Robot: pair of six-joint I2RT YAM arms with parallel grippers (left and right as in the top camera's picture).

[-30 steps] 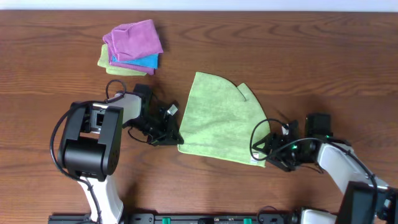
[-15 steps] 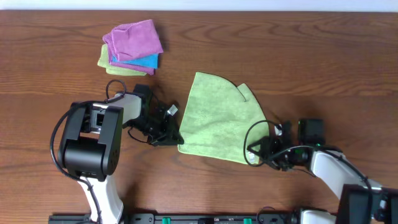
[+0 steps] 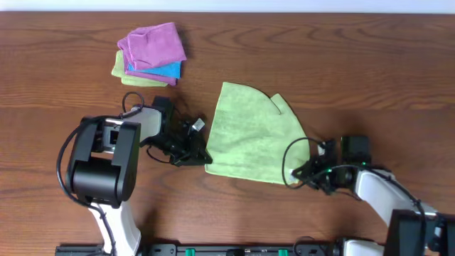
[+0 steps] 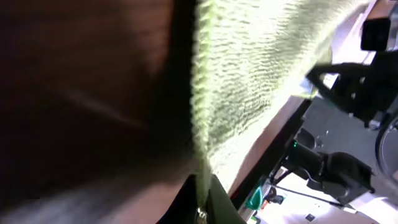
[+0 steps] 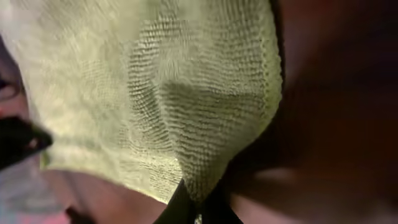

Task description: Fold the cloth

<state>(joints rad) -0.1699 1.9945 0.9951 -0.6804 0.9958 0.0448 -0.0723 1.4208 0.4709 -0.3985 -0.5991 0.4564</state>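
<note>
The right fingers [image 3: 300, 173] now sit further inward, seemingly closed on a corner of the cloth [image 3: 252, 135] like the left fingers [image 3: 197, 156], so folding can begin.

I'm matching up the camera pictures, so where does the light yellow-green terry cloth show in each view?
Overhead: the light yellow-green terry cloth lies mid-frame.
Left wrist: the cloth fills the upper right.
Right wrist: the cloth covers the left and centre.
Shared landmark: the dark brown wooden table, bordering the cloth in every view.
</note>
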